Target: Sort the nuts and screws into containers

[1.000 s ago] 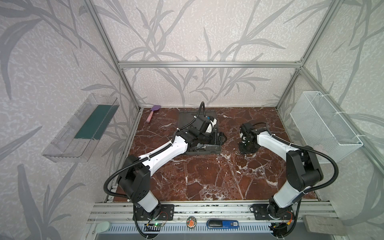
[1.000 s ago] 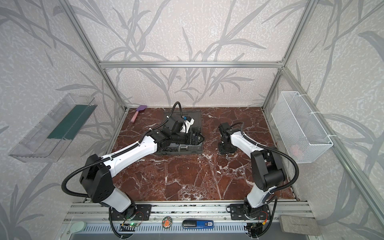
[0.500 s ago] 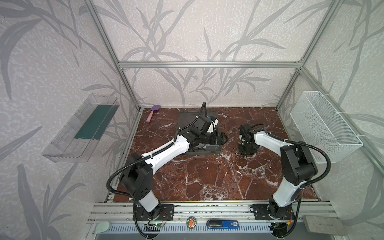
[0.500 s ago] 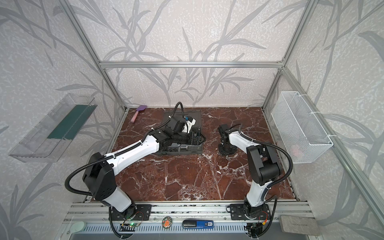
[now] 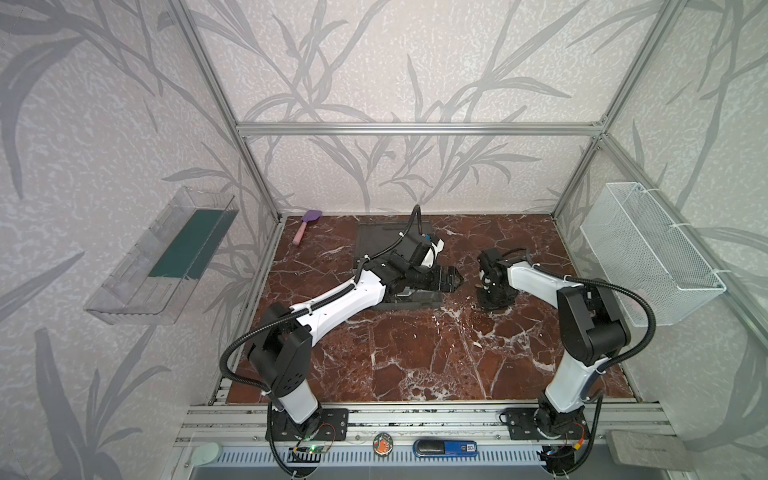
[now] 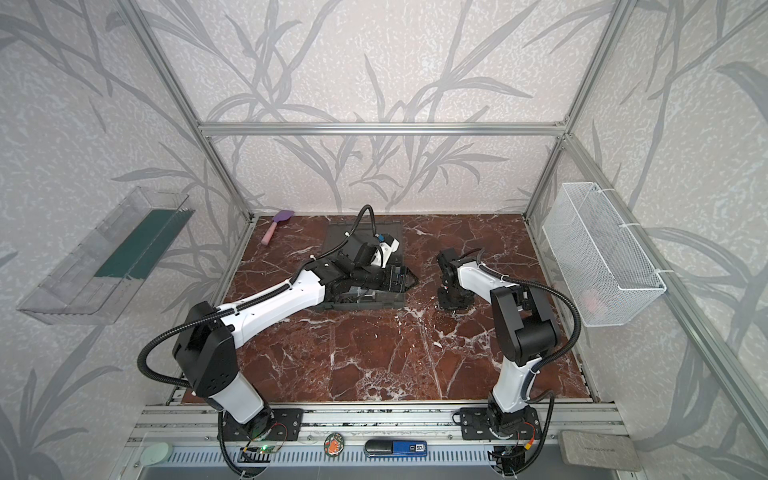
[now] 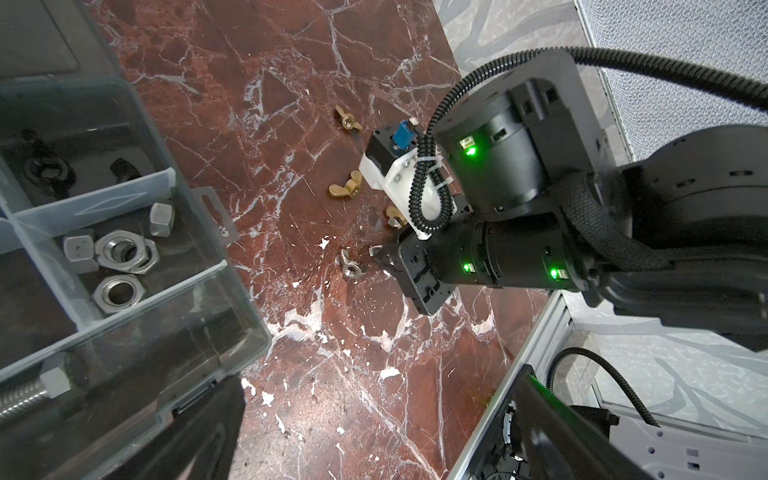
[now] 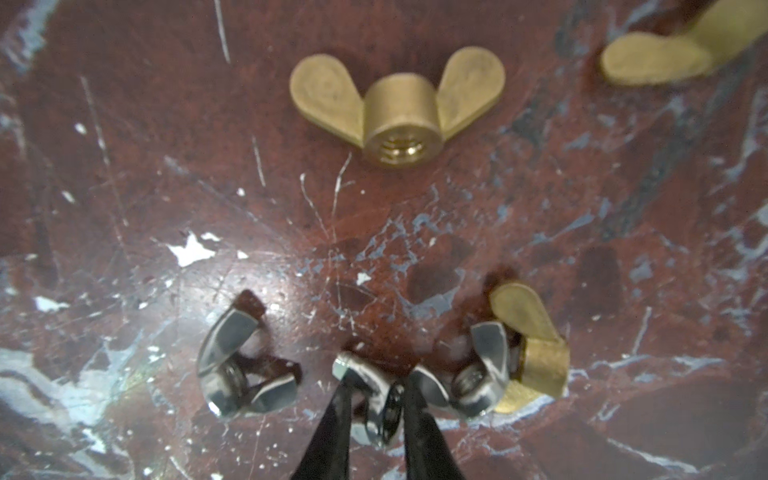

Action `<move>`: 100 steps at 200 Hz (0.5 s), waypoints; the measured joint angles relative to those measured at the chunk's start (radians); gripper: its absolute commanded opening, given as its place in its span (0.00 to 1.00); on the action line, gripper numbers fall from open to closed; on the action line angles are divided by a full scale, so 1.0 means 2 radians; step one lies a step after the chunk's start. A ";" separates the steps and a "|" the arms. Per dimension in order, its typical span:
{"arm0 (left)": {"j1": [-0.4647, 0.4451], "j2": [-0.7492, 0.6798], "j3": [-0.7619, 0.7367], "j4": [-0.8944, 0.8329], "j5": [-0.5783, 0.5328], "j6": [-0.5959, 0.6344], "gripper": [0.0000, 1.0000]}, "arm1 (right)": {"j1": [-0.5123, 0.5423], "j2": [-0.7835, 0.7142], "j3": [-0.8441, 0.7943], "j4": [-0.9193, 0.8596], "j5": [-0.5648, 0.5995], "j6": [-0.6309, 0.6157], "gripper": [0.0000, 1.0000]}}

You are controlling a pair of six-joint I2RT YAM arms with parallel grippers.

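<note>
Right tool (image 8: 377,380) is down on the surface (image 5: 415,353), and its black tips stand narrow, one on each flank of a small silver nut (image 8: 376,409). They are still closing on it. The nut is too blurred to say which way its bore points.

The key relation is where that nut has to go. In both top views the dark grey organizer case (image 5: 399,305) lies to the left of the right tool, across a strip of bare surface. So I judge the carry to be a short sideways run toward the middle. The right arm is the one on the pile. The left tool (image 5: 452,279) hangs wide open and empty at the case's right end, between the case and the pile.

Now the count, loose pieces first. The right wrist view shows three brass wing nuts (image 8: 399,108), one cut by the frame edge and one touching a silver neighbour. It also shows two silver wing nuts (image 8: 245,368) flanking the tool, and the nut in the tips makes six.

In the case, the left wrist view shows four silver hex nuts (image 7: 124,251) in one compartment (image 7: 199,286), two large and flat and two small. There is one threaded bolt (image 7: 20,399) in the next. Beyond lie dark pieces (image 7: 45,172) I can't count.
</note>
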 measured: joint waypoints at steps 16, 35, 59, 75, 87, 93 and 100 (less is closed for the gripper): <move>-0.005 0.008 0.005 0.001 0.003 0.000 0.99 | 0.000 0.002 0.001 0.000 0.000 0.000 0.16; -0.011 0.012 0.007 0.004 0.005 0.000 0.99 | 0.000 0.002 0.003 0.000 0.000 0.000 0.14; -0.016 0.012 0.009 0.013 0.013 0.000 0.99 | 0.000 0.002 0.007 0.000 0.000 0.000 0.09; -0.018 0.012 0.013 0.014 0.015 0.001 0.99 | -0.001 0.002 0.008 0.001 0.001 -0.001 0.08; -0.019 0.012 0.016 0.017 0.016 0.002 0.99 | -0.001 0.002 0.008 0.001 0.002 -0.001 0.07; -0.019 0.012 0.016 0.020 0.016 0.002 1.00 | -0.001 0.002 0.008 0.001 0.002 -0.001 0.06; -0.019 0.012 0.016 0.021 0.016 0.002 0.99 | -0.001 0.002 0.008 0.001 0.002 -0.001 0.05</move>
